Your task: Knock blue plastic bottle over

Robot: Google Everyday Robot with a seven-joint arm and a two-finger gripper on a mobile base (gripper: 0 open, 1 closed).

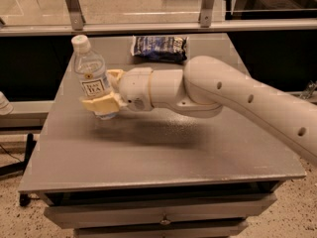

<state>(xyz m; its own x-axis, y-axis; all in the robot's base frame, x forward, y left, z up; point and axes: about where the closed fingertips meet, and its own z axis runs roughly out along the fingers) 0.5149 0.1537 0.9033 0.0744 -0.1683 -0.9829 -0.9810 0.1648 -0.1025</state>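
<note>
Bluish clear plastic with a white screw cap (pixel 80 42): this is the blue plastic bottle (pixel 89 66), and it stands near the left edge of the grey table (pixel 148 152), at about 10 o'clock on the tabletop. It is not upright. It is tilted, with the cap leaning toward 11 o'clock and the bottom end toward 5 o'clock. Its white label (pixel 94 87) with a dark square logo faces the camera. I cannot tell if the bottom end touches the table or is just above it.

The gripper (pixel 101 89) is at the lower half of the bottle. Its 2 yellowish fingers are on both sides of the bottle: the near finger (pixel 101 104) lies across the bottom part in front, and the far finger (pixel 117 74) shows just behind, at the height of the label. Both seem to touch the plastic, so the jaws are clamped on the bottle.

From the gripper, the white wrist (pixel 143 88) and the thick cream arm (pixel 233 95) go to the right and leave the view at about 3 o'clock. The arm hangs over the middle of the table and puts a soft shadow on it.

At 12 o'clock on the table, well apart from the bottle, lies a dark blue crinkled snack bag (pixel 159 48). Behind the table runs a metal rail (pixel 148 28) with 2 posts. Under the tabletop is a drawer front (pixel 163 214), and below it is a speckled floor (pixel 292 217).
</note>
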